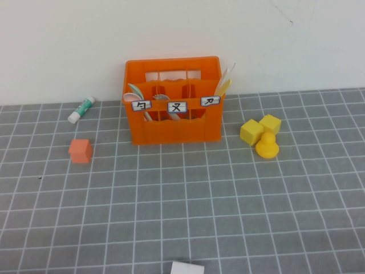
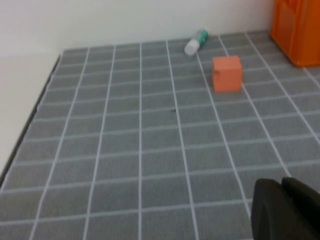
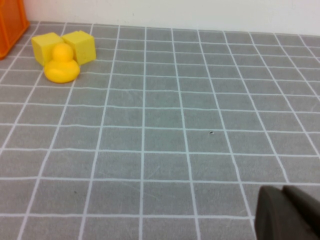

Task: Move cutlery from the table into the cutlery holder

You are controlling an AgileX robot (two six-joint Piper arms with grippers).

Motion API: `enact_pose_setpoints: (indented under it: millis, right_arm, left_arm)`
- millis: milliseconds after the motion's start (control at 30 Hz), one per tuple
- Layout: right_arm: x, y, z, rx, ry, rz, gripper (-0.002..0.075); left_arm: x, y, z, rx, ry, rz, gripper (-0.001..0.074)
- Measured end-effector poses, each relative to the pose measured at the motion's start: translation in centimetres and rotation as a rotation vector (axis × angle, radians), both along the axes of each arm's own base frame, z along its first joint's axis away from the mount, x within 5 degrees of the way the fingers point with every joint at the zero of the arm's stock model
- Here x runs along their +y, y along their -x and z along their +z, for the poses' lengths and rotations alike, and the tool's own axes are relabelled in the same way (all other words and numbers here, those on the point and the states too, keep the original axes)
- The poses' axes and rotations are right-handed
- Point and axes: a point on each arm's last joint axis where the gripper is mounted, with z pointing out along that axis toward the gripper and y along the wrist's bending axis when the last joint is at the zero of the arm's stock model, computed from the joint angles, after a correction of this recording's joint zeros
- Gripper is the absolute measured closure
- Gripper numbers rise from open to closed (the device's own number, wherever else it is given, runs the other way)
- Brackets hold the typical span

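Pastel plastic cutlery [image 1: 137, 94] already standing inside bright orange plastic crate [image 1: 174, 123] on grey gridded table [image 1: 182, 217]. Left gripper [image 2: 287, 210] closed, empty, raised; right gripper [image 3: 290, 212] parked, opening cannot tell. Probably nothing left to pick.

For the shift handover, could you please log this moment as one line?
cutlery: all in cutlery holder | table: none left | left gripper: shut, raised | right gripper: raised

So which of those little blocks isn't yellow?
The small orange cube, alone on the table left of the cutlery holder; the two yellow cubes sit right, by the duck.
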Motion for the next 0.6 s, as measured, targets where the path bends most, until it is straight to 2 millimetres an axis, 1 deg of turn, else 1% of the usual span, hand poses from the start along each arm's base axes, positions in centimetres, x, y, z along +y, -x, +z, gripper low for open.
enact_pose_setpoints:
  millis: [600]
  right_arm:
    - [0.00,0.00,0.00,0.000,0.000,0.000,0.0729]
  left_arm:
    - [0.00,0.03,-0.10,0.011,0.004,0.002,0.0735]
